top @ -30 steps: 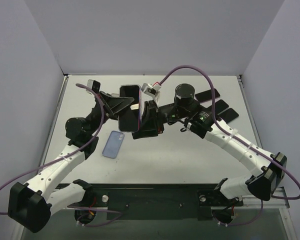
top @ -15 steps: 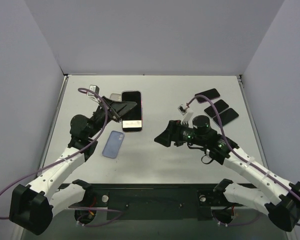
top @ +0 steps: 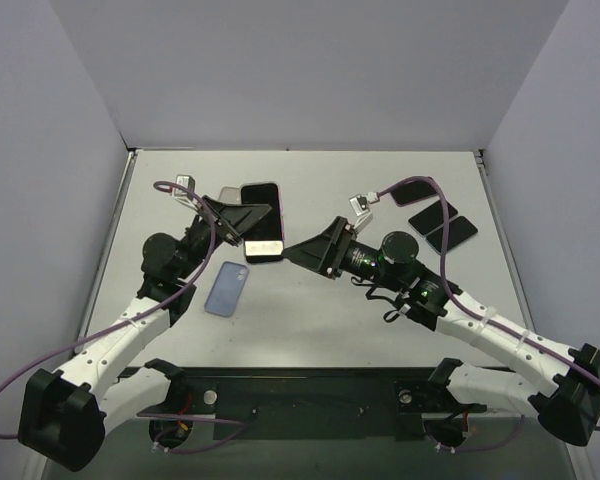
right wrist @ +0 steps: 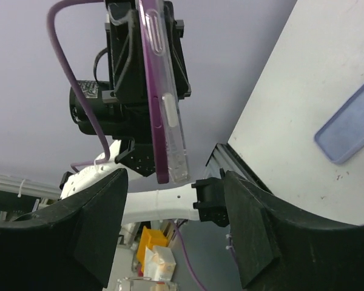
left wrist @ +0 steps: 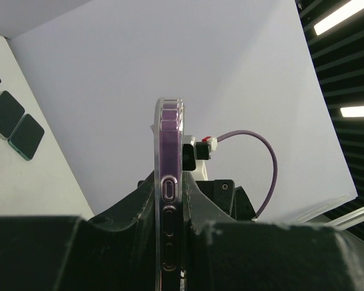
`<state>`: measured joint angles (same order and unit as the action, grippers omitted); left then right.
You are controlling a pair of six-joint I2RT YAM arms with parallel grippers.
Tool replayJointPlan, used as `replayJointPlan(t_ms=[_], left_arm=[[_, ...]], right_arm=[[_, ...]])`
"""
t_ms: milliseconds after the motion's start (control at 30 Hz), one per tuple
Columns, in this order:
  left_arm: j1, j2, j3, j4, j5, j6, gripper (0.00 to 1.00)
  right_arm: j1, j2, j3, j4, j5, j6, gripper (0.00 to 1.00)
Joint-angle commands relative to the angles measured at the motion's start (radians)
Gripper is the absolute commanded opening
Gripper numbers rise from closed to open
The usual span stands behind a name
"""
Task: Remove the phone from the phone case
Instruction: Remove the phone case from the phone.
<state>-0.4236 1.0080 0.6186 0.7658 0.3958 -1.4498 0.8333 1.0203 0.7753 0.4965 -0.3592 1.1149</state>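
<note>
A purple phone in a clear phone case [top: 262, 205] is held off the table at the back left, with my left gripper [top: 246, 222] shut on its side. The left wrist view has the phone case [left wrist: 169, 182] edge-on, upright, clamped between the fingers of the left gripper [left wrist: 170, 242]. My right gripper [top: 300, 250] stands open just right of the phone's lower corner, not touching it. From the right wrist, the phone case's [right wrist: 164, 97] end hangs above the gap of the right gripper [right wrist: 175, 182]; the fingers [right wrist: 97, 224] are spread wide.
A blue empty case [top: 226, 288] lies flat on the table below the held phone, also the blue empty case [right wrist: 350, 124] at right in the right wrist view. Dark phones [top: 442, 228] lie in a row at the back right; dark phones [left wrist: 15, 124] also appear from the left wrist.
The right gripper let go of the phone, opened and pulled away to the right, then came back toward it. The left gripper lowered the phone and kept its hold.
</note>
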Motion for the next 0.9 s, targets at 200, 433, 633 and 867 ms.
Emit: replayJointPlan(t_ms=[200,433,633,867], left_arm=[[0.003,-0.062,0.018,0.032,-0.066,0.017,0.00],[0.003,-0.066,-0.002,0.038,-0.086,0.017,0.00],[0.003,-0.068,-0.008,0.033,-0.086,0.019,0.00],[0.003,-0.071,-0.014,0.070,-0.080,-0.023,0.00]], right_arm=[[0.050,0.024,0.044,0.162,-0.017,0.077,0.53],[0.075,0.001,0.073,0.083,0.000,0.040,0.55],[0.089,0.001,0.085,0.083,0.005,0.037,0.55],[0.090,0.044,0.088,0.091,0.003,0.034,0.55]])
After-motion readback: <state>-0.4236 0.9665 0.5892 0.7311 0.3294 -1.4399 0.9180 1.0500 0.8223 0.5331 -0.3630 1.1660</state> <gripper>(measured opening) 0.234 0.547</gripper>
